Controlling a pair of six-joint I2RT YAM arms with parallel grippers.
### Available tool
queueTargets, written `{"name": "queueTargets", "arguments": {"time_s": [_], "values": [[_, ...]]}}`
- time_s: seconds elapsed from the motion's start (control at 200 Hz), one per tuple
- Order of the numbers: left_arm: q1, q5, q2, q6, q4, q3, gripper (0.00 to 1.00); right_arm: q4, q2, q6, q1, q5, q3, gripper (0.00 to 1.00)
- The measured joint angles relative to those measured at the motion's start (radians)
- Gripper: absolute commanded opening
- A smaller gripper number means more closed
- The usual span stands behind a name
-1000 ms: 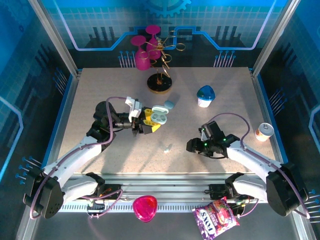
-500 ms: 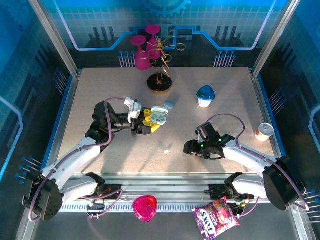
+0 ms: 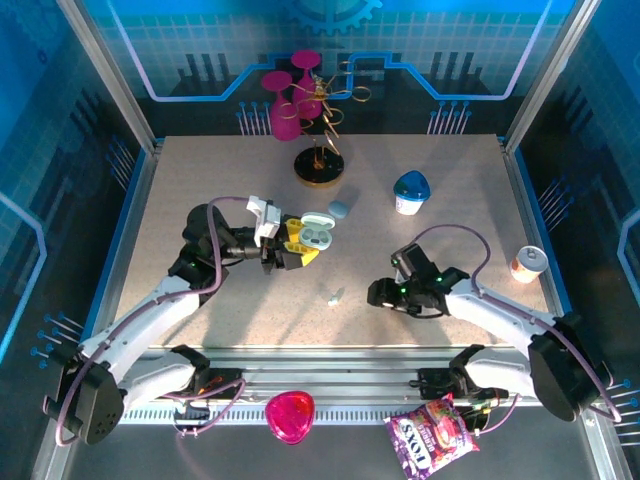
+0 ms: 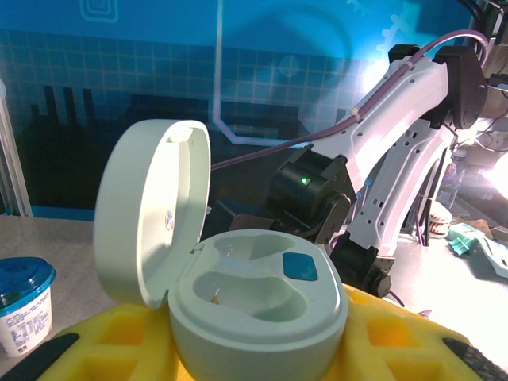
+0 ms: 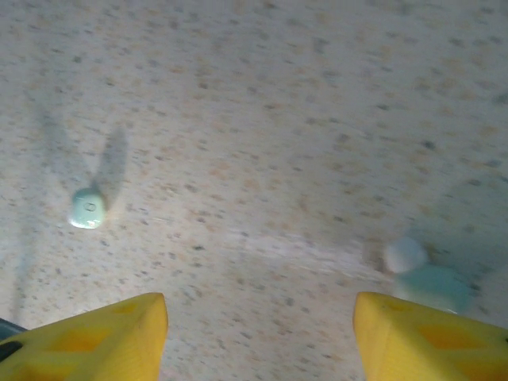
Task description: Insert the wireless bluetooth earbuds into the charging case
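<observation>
Jaws on the left gripper (image 3: 298,244) are pinched tight on the base of the charging case (image 4: 255,311). They hold it upright with the lid (image 4: 151,210) swung back and both sockets facing up and seemingly vacant, presumably so a bud can be dropped straight in. The right gripper (image 5: 260,337) hangs low over the table (image 3: 200,170), fingers (image 5: 103,333) spread with nothing between them. One earbud (image 5: 86,209) lies loose on the table ahead and left of those fingers, untouched and well apart from the case; it looks like the next pick.
</observation>
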Motion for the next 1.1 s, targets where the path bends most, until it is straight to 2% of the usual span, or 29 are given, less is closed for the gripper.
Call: {"name": "queueTargets", "arguments": {"time_s": [0.3,0.5,1.101], "values": [[0.0,-0.001,-0.021,0.005,-0.008,0.0,0.32,0.188,0.293,0.071,0.152,-0.02,0.16,0.59],[0.0,-0.001,-0.021,0.005,-0.014,0.0,0.32,0.29,0.412,0.118,0.195,-0.032,0.206,0.56],[0.0,-0.001,-0.032,0.009,-0.037,0.0,0.32,0.347,0.446,0.159,0.204,-0.068,0.206,0.53]]}}
